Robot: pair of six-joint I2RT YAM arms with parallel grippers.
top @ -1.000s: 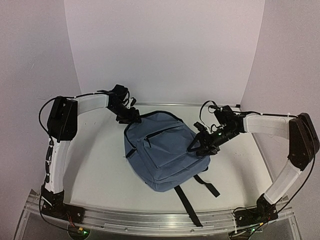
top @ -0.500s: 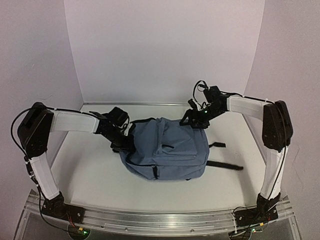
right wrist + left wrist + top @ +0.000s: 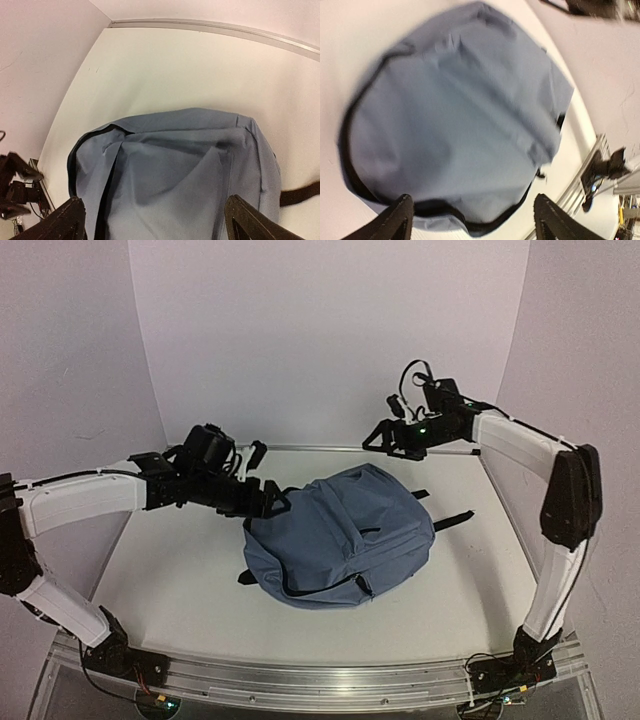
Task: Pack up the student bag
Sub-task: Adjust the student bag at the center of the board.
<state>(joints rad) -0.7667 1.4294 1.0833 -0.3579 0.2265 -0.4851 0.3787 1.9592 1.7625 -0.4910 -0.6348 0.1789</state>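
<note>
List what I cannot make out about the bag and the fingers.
Inside of the student bag: hidden by its own fabric in every view.
Fine details of the bag: motion blur, left wrist view.
Whether the left fingers touch the bag: too small and dark in the top view.
Bag's near part: cut off at the bottom edge, right wrist view.

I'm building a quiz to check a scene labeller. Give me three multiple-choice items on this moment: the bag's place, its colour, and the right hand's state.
1. Where does the student bag lie? A: on the table; B: hanging from a hand; C: on the floor.
2. What colour is its fabric? A: red; B: slate-blue; C: yellow.
3. How is the right hand? A: shut on a strap; B: shut on a zipper; C: open, empty.
Answers: 1 A, it rests on the white surface; 2 B, every view shows it; 3 C, its fingers stand wide apart above the bag.
</note>
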